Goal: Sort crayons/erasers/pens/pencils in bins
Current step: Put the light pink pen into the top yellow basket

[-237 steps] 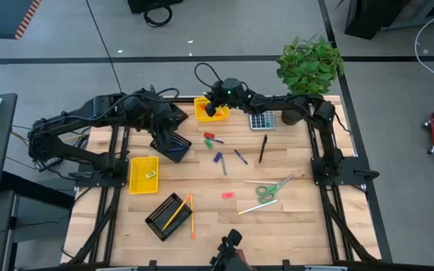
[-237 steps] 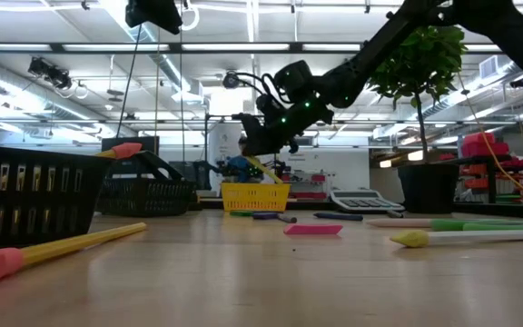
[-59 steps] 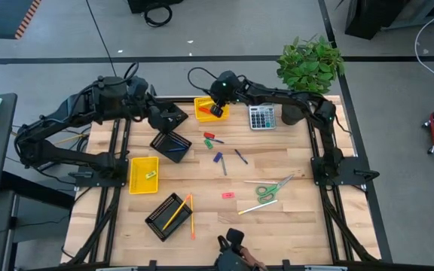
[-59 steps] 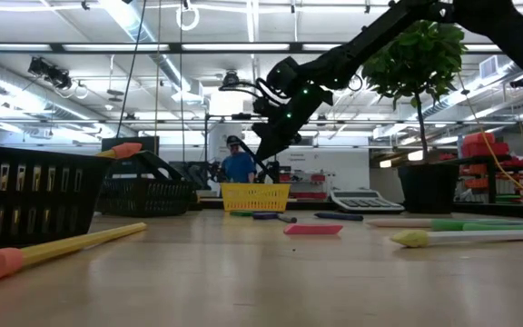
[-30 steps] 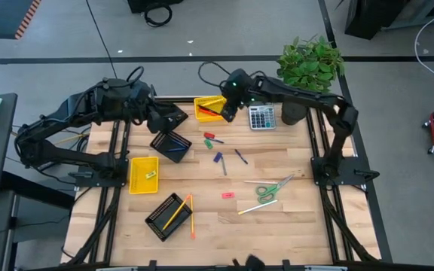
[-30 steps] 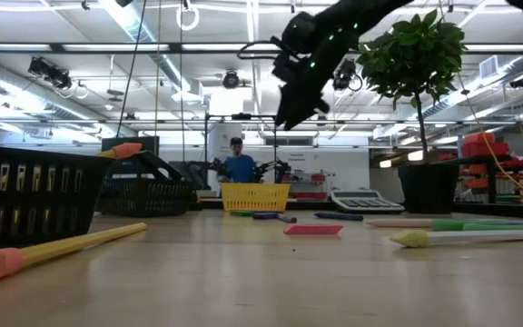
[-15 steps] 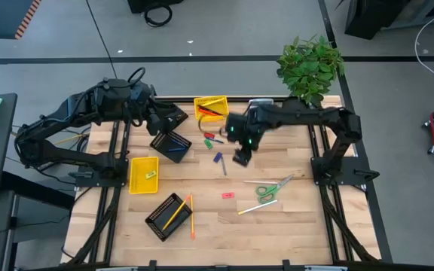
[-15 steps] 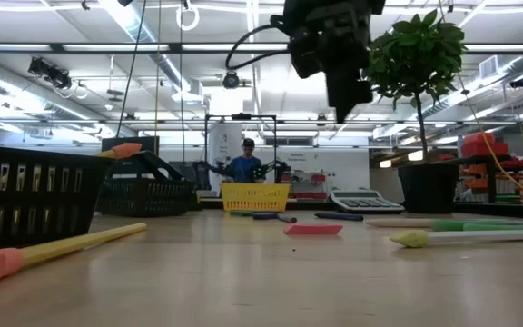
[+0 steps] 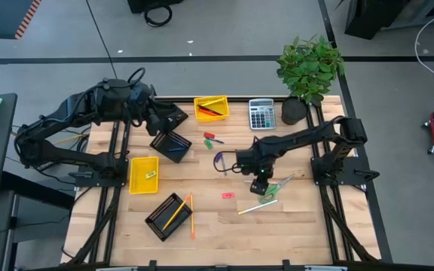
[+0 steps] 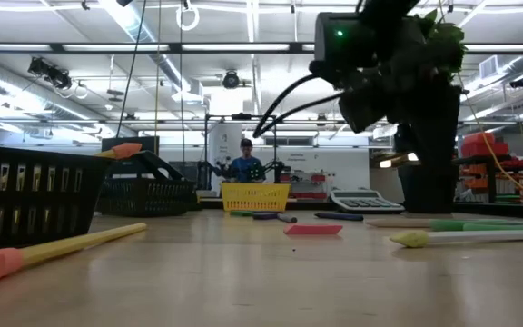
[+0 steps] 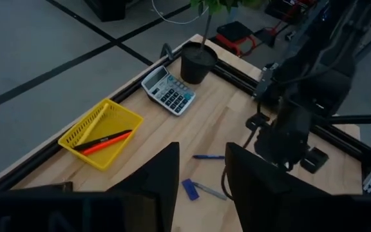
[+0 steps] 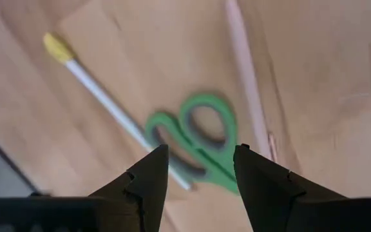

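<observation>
The right gripper (image 9: 259, 186) is seen with fingers apart and empty, poised above the green-handled scissors (image 12: 201, 149) near the bench's (image 9: 300, 218) right side. A white pen (image 12: 111, 106) with a yellow cap and a thin pencil (image 12: 245, 77) lie beside the scissors. The left gripper (image 11: 200, 177), fingers parted and empty, is held at the far left over a black mesh bin (image 9: 171, 144). Three pens (image 9: 211, 111) or pencils lie in the far yellow bin (image 9: 210, 99).

Right pincer (image 9: 258, 186) above scissors (image 9: 271, 188) on counter (image 9: 292, 218), pens (image 9: 212, 111) in far bin (image 9: 210, 108), calculator (image 9: 261, 115) beside it, left pincer (image 9: 173, 119) over mesh bin (image 9: 172, 146)
</observation>
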`<state>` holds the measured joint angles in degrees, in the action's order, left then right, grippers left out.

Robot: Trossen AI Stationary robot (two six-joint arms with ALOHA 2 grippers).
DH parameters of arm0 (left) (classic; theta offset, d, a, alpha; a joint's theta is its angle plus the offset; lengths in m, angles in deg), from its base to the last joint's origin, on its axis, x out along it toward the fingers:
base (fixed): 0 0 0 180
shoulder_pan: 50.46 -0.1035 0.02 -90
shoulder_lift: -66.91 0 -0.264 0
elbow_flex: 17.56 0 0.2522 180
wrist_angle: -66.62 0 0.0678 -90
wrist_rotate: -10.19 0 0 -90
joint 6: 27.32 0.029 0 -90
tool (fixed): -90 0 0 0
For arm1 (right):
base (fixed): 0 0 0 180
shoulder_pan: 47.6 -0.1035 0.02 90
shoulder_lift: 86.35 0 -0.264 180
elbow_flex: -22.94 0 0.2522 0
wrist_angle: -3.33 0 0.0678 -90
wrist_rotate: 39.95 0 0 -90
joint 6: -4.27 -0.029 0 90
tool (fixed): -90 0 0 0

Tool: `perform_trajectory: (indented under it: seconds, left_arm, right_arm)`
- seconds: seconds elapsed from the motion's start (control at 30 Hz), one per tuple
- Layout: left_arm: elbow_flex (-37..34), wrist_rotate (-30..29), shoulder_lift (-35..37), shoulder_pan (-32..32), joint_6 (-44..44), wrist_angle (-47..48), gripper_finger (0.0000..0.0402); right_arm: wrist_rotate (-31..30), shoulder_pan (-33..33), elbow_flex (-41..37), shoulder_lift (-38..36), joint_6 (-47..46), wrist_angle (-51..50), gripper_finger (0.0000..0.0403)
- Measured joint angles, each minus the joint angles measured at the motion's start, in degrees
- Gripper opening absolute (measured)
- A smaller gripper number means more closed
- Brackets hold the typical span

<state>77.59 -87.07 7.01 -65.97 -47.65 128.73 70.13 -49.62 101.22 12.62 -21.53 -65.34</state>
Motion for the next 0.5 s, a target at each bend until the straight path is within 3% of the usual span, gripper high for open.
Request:
perform_trajectory:
  seconds: [0.23,0.5]
  left_arm:
    - [0.0,0.0,0.0,0.0,-0.4,0.5,0.0129]
    - [0.0,2.4,0.0,0.0,-4.9,1.8,0.014]
  right_arm:
    - [-9.9,0.0,-4.7,-0.5,2.4,5.4,0.0181]
    - [-12.6,-1.2,-8.0,-0.5,8.2,8.7,0.0181]
